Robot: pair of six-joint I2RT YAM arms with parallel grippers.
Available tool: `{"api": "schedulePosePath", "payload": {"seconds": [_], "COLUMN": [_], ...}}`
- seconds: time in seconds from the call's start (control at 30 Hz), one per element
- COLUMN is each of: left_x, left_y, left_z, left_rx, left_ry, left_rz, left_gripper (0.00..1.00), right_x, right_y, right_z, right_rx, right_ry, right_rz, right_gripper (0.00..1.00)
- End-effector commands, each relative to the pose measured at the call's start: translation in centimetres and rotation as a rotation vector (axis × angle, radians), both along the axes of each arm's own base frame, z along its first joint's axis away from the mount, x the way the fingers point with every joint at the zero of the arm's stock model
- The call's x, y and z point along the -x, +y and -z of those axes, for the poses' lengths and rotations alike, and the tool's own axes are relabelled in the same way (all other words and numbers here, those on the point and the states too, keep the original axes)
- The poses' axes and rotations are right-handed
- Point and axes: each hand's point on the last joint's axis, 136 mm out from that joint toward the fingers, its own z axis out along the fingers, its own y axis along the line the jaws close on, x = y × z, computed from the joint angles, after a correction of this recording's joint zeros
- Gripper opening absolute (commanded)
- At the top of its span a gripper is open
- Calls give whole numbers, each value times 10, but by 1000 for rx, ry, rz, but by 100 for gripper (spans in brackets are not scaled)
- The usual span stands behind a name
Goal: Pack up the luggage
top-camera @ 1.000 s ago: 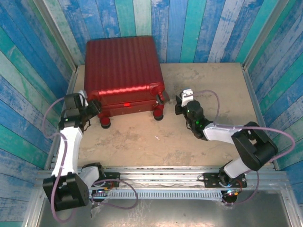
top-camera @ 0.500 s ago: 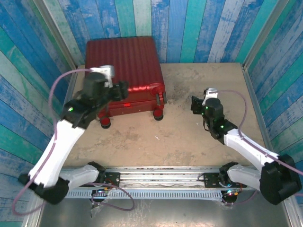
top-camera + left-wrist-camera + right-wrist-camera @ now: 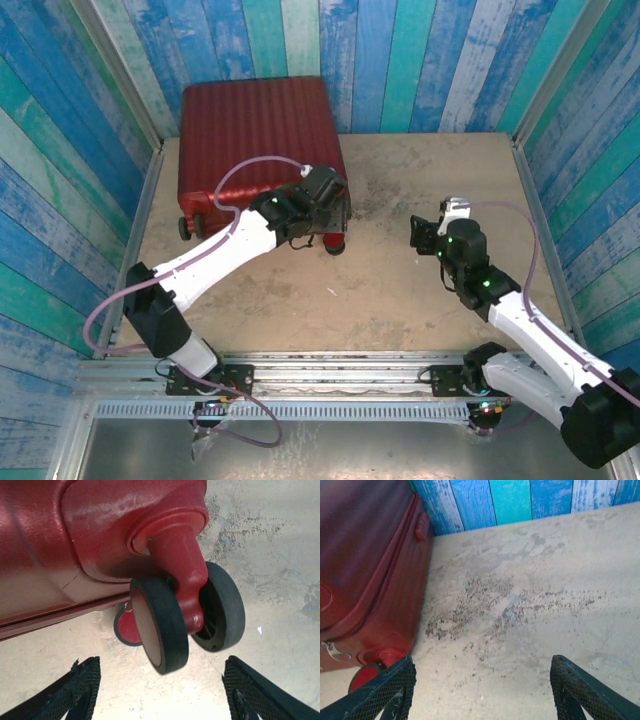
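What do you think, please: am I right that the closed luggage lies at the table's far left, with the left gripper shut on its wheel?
Not quite: the left gripper is open, not shut on the wheel. The left wrist view shows its fingers standing wide apart below the wheel, not clamped on it. The rest holds: the luggage lies closed at the far left of the table.

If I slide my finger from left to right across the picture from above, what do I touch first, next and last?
luggage → bare table → right hand
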Motion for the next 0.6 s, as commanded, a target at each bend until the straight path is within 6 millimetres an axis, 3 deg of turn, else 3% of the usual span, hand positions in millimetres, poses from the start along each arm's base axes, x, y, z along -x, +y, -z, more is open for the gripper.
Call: {"api": "schedulePosePath", "payload": {"seconds": [0.0, 0.23, 0.47, 0.57], "left_x": [-21, -42, -54, -57], "left_y": [-14, -28, -24, -21], "left_z": [-8, 12, 23, 27], "left_rx": [62, -1, -79, -99], "left_ry": [-48, -27, -28, -25], "left_rz": [-56, -84, -123, -132], "left_gripper": [68, 69, 69, 62], "right_x": [5, 4, 4, 3], "right_y": [1, 3, 3, 9], "right_z": [13, 18, 24, 25], "right_rx": [5, 16, 32, 19], "right_ry": [38, 48, 60, 53], "right_rz": [-23, -37, -39, -67], "right_gripper": [73, 73, 75, 76]}}
